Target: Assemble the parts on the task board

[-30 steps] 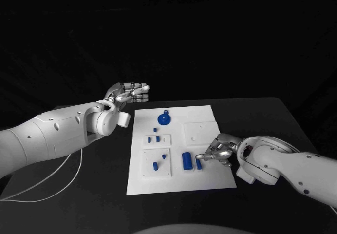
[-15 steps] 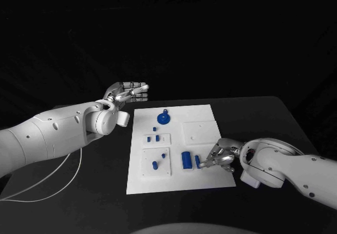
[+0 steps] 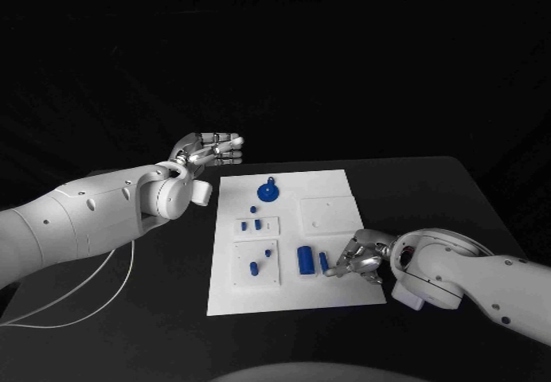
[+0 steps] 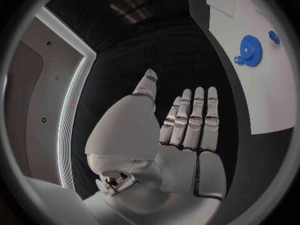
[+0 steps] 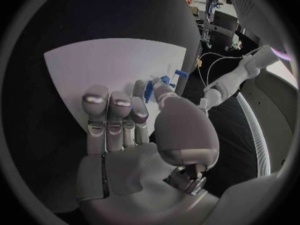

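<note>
The white task board [image 3: 293,243] lies in the middle of the black table [image 3: 447,199], its long sides running from the near edge toward the far edge. On it, near the far left corner, sits a blue gear [image 3: 267,193] with a small knob just beside it; the left wrist view shows the same gear [image 4: 250,50] on the board [image 4: 262,95]. Below the gear, along the board's left side, two short blue pegs [image 3: 251,226] stand on a small raised plate, and nearer the near edge more small blue pieces [image 3: 255,270] stand on a second plate. A larger blue block [image 3: 306,261] stands toward the near right part of the board, with a slim blue piece [image 3: 324,261] just beside it. The right hand [image 3: 359,259] rests over the board's right edge near that corner, fingers curled toward the slim piece; in the right wrist view the fingertips [image 5: 140,92] meet around a small blue part [image 5: 149,91], though whether it is truly pinched or only touched cannot be told. The left hand [image 3: 211,150] hovers off the board beyond its far left corner, holding nothing, its fingers [image 4: 195,117] straight and side by side with the thumb apart.
</note>
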